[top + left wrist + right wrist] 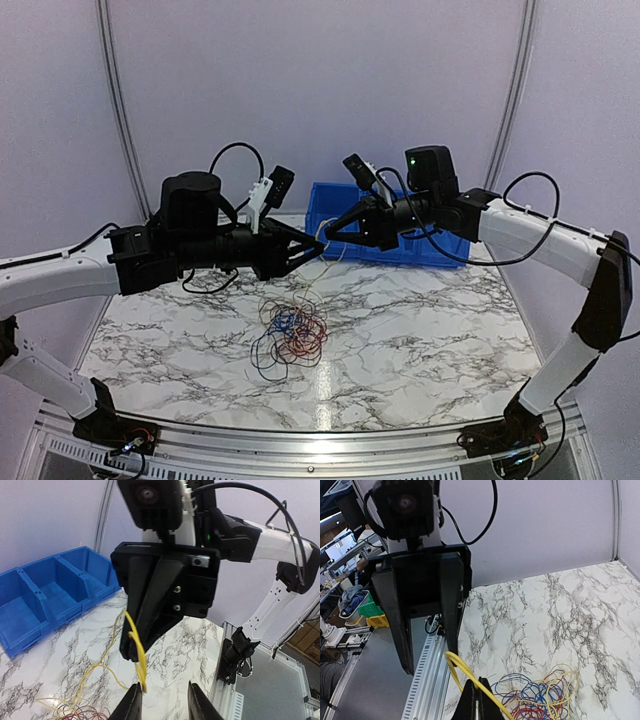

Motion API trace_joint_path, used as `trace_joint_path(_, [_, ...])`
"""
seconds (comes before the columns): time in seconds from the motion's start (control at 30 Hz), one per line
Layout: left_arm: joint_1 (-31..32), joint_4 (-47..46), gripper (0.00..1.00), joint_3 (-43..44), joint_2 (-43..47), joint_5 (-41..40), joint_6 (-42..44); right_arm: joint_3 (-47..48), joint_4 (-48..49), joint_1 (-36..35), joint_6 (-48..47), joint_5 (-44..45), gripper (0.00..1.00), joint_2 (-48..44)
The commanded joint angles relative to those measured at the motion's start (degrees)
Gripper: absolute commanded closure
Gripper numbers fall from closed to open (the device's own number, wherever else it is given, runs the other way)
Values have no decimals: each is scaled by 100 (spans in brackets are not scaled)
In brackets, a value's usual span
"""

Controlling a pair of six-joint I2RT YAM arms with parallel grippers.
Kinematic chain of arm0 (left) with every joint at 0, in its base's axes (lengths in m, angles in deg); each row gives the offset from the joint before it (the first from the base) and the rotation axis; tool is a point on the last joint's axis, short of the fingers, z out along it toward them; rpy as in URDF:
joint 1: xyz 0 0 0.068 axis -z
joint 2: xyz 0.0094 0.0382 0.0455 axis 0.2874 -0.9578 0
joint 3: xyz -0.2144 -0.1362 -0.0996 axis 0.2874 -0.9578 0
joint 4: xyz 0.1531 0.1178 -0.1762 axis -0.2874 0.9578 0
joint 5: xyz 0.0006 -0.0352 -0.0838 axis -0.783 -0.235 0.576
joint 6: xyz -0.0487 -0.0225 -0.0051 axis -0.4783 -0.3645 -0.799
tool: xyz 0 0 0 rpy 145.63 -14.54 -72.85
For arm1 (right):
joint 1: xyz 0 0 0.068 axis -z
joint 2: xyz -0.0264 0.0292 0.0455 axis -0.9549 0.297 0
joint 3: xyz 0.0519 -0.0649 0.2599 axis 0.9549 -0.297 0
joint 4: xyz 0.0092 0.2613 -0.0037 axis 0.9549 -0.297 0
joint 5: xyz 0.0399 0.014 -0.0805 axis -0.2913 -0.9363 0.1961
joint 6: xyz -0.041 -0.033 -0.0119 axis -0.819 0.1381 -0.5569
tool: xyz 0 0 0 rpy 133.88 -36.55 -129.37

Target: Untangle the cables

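The cables [290, 335] lie in a tangled pile of red, blue, yellow and dark loops on the marble table [420, 330]. One yellow cable [465, 667] rises from the pile. My right gripper [481, 681] is shut on it, held above the table. My left gripper [164, 686] faces it tip to tip, open. The yellow cable [135, 640] hangs from the right gripper [131, 652] down to the inner side of my left finger [134, 700]. In the top view the two grippers [305, 248] [330, 232] nearly meet above the pile.
A blue divided bin [430, 250] stands at the back of the table behind the right gripper; it also shows in the left wrist view [45, 595]. An aluminium rail [300, 445] runs along the near edge. Pale walls close the back.
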Motion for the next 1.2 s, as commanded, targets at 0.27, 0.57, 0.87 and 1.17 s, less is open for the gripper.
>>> trace_joint_path(0.27, [17, -508, 71, 163, -349, -334, -218, -44, 221, 22, -29, 92, 100, -193])
trace_joint_path(0.57, [10, -713, 86, 127, -404, -1600, -398, -240, 161, 19, -192, 230, 100, -397])
trace_joint_path(0.87, [17, -874, 70, 126, -436, -1274, -480, -280, 179, 25, -214, 230, 100, -401])
trace_joint_path(1.17, [-4, -883, 45, 196, -894, -4339, -1113, -172, -22, -97, -411, -101, 100, -602])
